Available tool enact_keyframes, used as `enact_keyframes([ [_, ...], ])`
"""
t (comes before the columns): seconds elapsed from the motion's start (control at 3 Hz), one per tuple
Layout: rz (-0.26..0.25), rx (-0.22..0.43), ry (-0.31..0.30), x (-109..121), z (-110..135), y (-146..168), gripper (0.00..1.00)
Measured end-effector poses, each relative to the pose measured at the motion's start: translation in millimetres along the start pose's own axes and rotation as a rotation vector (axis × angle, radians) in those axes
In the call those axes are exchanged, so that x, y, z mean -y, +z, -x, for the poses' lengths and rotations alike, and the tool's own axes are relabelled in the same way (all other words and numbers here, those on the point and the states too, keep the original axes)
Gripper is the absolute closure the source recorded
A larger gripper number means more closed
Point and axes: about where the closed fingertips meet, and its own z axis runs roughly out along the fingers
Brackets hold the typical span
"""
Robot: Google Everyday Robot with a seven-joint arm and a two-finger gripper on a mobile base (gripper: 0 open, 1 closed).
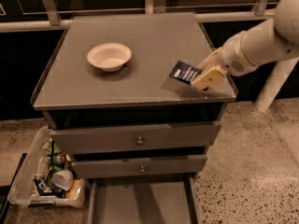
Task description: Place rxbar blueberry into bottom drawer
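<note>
The rxbar blueberry (184, 73), a small dark navy wrapper with white lettering, is held tilted just above the right front part of the grey cabinet top (140, 36). My gripper (202, 77) is shut on the bar's right end, with the white arm reaching in from the right. The bottom drawer (140, 204) is pulled open at the bottom of the view, and its plain grey floor shows. The gripper is well above it and to its right.
A cream-white bowl (109, 56) stands on the cabinet top at the left. Two upper drawers with round knobs (139, 140) are closed. A clear plastic bin of clutter (49, 176) sits on the speckled floor at the lower left.
</note>
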Motion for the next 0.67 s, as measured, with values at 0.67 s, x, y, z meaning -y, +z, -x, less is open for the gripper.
enact_keyframes([
  [0.67,-0.048,-0.002,-0.046,-55.9,-46.5,-25.0,1.00],
])
